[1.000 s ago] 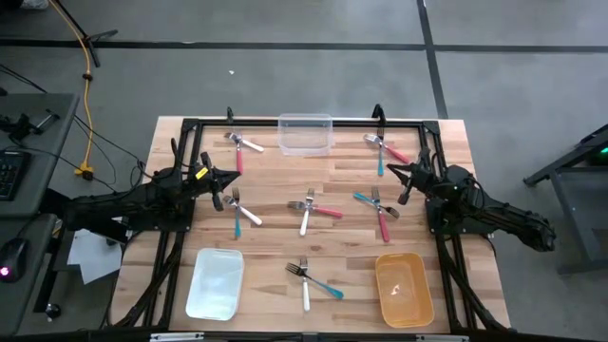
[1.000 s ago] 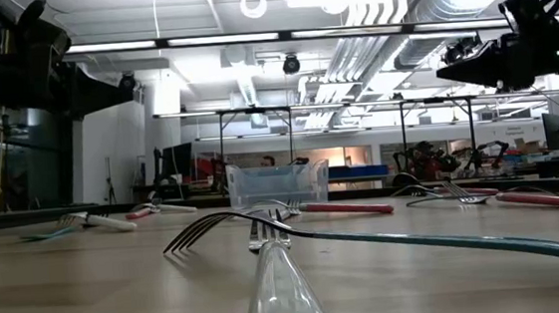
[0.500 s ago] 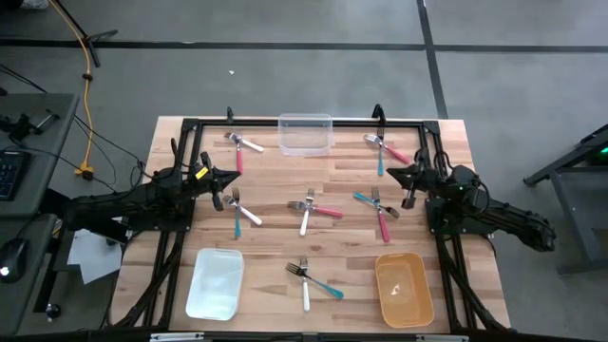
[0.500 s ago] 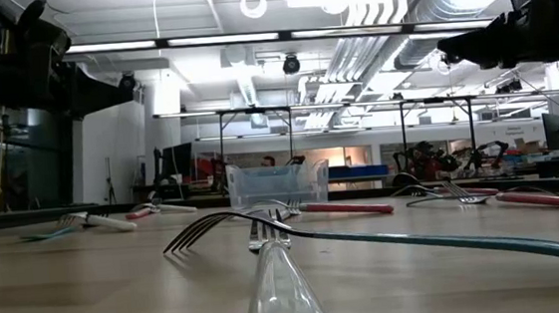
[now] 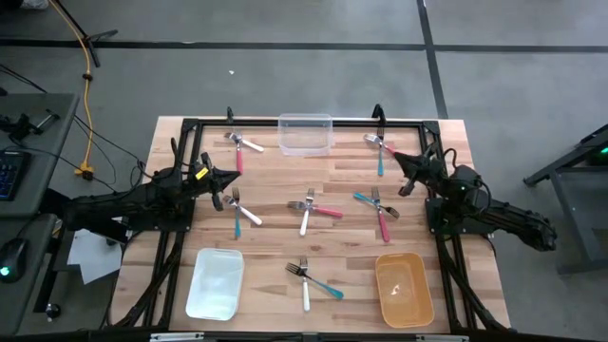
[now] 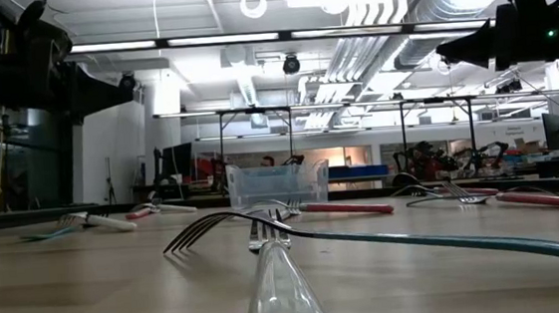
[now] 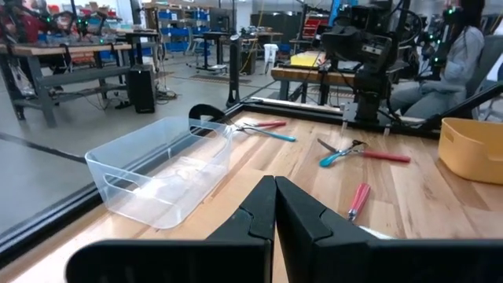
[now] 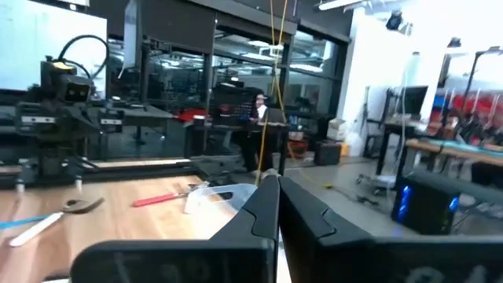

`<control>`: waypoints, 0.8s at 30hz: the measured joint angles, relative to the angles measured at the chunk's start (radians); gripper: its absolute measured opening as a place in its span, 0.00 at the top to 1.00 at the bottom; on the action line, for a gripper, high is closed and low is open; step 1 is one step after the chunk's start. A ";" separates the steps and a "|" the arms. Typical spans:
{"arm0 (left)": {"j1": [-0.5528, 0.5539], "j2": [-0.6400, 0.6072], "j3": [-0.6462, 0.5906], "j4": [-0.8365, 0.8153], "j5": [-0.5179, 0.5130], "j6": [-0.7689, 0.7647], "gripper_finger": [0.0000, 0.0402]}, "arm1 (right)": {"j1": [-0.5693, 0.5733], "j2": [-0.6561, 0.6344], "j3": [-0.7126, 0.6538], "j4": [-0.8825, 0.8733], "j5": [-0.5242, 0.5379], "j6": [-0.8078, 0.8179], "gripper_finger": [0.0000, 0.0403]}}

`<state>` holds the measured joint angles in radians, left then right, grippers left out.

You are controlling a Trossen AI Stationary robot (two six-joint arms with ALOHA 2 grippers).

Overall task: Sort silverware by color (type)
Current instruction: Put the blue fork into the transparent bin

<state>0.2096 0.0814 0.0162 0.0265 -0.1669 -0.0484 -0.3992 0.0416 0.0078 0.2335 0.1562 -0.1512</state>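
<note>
Table stock, as it stands:

- Silverware: small forks with pink-red, teal or white handles, scattered in mixed clusters across the wooden table. One pair lies at the far left, one at the far right, one group left of centre, one at centre, one right of centre, and one at the near edge. Colours are mingled in every cluster, so I judge sorting has not begun.
- Clear bin: far middle edge, apparently nothing in it.
- White tray: near left corner, apparently nothing in it.
- Yellow tub: near right corner; something pale shows inside, too small to identify.
- Three containers, three handle colours: presumably one destination per colour. Which colour goes where cannot be told.

Arms:

- Left gripper: raised over the table's left side, near the left-of-centre forks but not touching them. In its wrist view the two fingers meet with no gap and nothing between them. Closed, empty.
- Right gripper: raised over the right side, between the far-right pair and the right-of-centre group, touching neither. Its wrist view shows the fingers pressed together. Closed, empty.

Neither arm holds a fork; both would need to open before picking.
</note>
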 joint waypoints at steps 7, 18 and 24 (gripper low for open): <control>0.000 0.000 0.000 0.000 0.000 0.005 1.00 | 0.000 0.183 0.020 0.015 0.069 0.080 1.00; 0.000 0.000 0.000 0.000 -0.004 0.056 1.00 | 0.035 0.584 0.221 -0.285 0.079 0.370 0.92; 0.000 0.000 0.000 0.001 -0.008 0.068 1.00 | 0.113 0.792 0.413 -0.564 0.049 0.494 0.76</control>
<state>0.2096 0.0813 0.0162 0.0271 -0.1753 0.0193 -0.2861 0.8338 0.4204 -0.3308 0.2056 0.3431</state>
